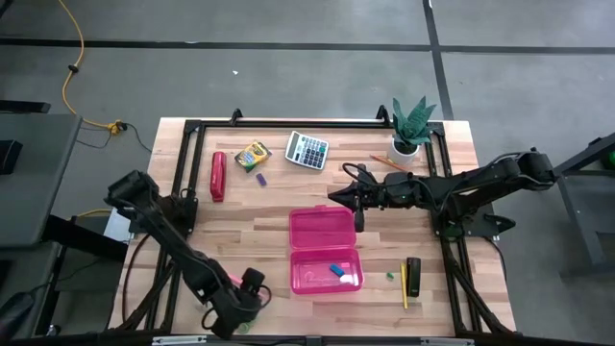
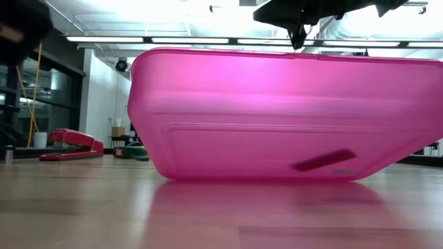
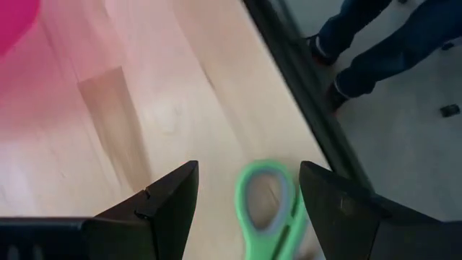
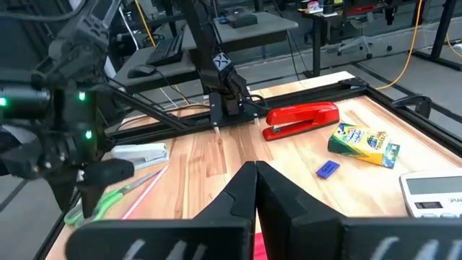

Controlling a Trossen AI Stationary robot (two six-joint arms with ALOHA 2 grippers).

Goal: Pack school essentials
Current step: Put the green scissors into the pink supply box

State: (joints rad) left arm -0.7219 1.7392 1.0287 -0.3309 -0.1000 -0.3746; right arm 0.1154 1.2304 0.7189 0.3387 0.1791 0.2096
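The green-handled scissors (image 3: 268, 206) lie on the table near its front left edge, with a pink pencil (image 4: 144, 193) beside them. My left gripper (image 3: 249, 209) points steeply down over them, open, with a finger on either side of one handle loop and touching nothing. The open pink case (image 1: 325, 250) lies mid-table and holds a blue eraser (image 1: 335, 269). My right gripper (image 1: 338, 195) hovers shut and empty above the case's far edge. The crayon box (image 1: 254, 155) and a purple eraser (image 1: 260, 178) lie at the far left. A yellow pencil (image 1: 404, 284) lies right of the case.
A red stapler (image 1: 218, 176), a calculator (image 1: 307, 149) and a potted plant (image 1: 411, 125) stand along the far side. An orange pencil (image 1: 389, 161) lies by the plant. A black object (image 1: 413, 276) lies beside the yellow pencil. A person's legs (image 3: 375, 50) show beyond the table's edge.
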